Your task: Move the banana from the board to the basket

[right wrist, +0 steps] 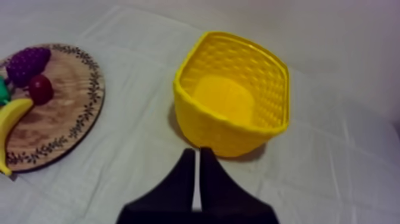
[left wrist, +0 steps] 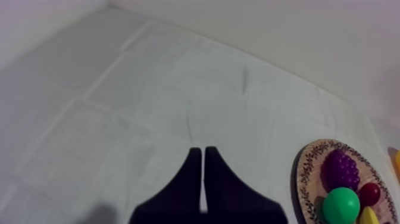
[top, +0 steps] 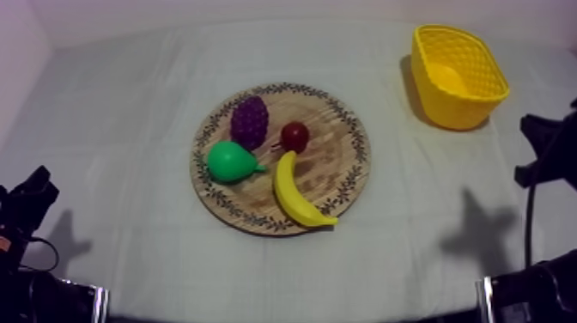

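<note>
Top view: the round wooden board [top: 339,167] lies at the middle of the counter [top: 120,112], which is covered by a grey-white cloth. The banana [top: 298,196] rests on the near right part of the board, one end beside the small red fruit [top: 294,136] and the other reaching the patterned rim. On the same board the pear [top: 230,161] lies to the left of the banana with its stem toward it. The bunch of grapes [top: 249,121] lies behind the pear, just beside the small red fruit. The yellow basket [top: 455,107] stands upright to the far right of the board, well apart from it, its bare floor visible through the open top. Left wrist view: the left end effector [left wrist: 204,150] hangs above bare cloth to the left of the board, its two black fingers pressed together into a narrow wedge that grips nothing. Right wrist view: the right end effector [right wrist: 197,152] forms the same closed, empty wedge, to the right of the board on the near side of the basket.
</note>
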Controlling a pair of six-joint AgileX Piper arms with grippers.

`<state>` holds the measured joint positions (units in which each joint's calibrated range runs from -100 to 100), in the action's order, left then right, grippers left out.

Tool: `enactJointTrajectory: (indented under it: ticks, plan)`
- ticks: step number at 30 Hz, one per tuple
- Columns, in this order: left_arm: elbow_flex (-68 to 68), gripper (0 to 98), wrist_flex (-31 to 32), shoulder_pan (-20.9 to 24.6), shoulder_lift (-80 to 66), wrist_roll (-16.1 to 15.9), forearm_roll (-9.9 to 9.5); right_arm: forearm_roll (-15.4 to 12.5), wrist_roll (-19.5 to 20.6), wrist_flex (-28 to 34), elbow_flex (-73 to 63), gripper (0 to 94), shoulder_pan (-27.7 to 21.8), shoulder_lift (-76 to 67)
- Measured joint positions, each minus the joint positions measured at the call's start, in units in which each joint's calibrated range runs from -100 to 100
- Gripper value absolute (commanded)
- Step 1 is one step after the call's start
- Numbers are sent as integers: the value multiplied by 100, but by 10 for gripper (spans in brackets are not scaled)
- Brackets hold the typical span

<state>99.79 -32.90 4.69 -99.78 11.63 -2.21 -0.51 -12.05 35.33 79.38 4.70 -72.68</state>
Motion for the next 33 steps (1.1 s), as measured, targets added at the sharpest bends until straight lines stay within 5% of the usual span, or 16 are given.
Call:
enactJointTrajectory:
  ticks: [11, 26, 33]
  plan:
    - [0, 1, 0, 0, 0, 0, 0, 978, 1071, 1219, -2286, 2, 1206, 2016]
    - [0, 1, 0, 0, 0, 0, 0, 1495, 2128, 3266, -5120, 3, 2878, 3843]
    - [0, 1, 0, 0, 0, 0, 0, 1753, 2526, 3716, -5571, 3, 3326, 4380]
